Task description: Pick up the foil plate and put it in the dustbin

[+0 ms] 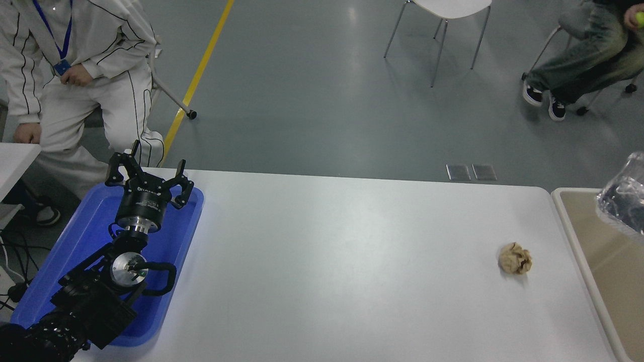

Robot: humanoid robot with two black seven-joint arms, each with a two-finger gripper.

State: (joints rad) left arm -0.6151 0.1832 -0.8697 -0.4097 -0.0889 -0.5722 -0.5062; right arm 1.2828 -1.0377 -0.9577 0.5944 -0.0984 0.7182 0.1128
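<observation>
The foil plate (624, 198) shows only as a crumpled silver corner at the picture's right edge, hanging above the dustbin (571, 221), a beige bin with a pale rim beside the table's right end. What holds the plate is out of view, and so is my right gripper. My left gripper (149, 173) is parked open over the blue tray at the lower left, holding nothing.
A small crumpled brown paper ball (514, 258) lies on the white table (327, 261) near its right end. The blue tray (75, 251) lies under my left arm. One person sits at the far left, another at the top right, with a white chair (443, 20) between.
</observation>
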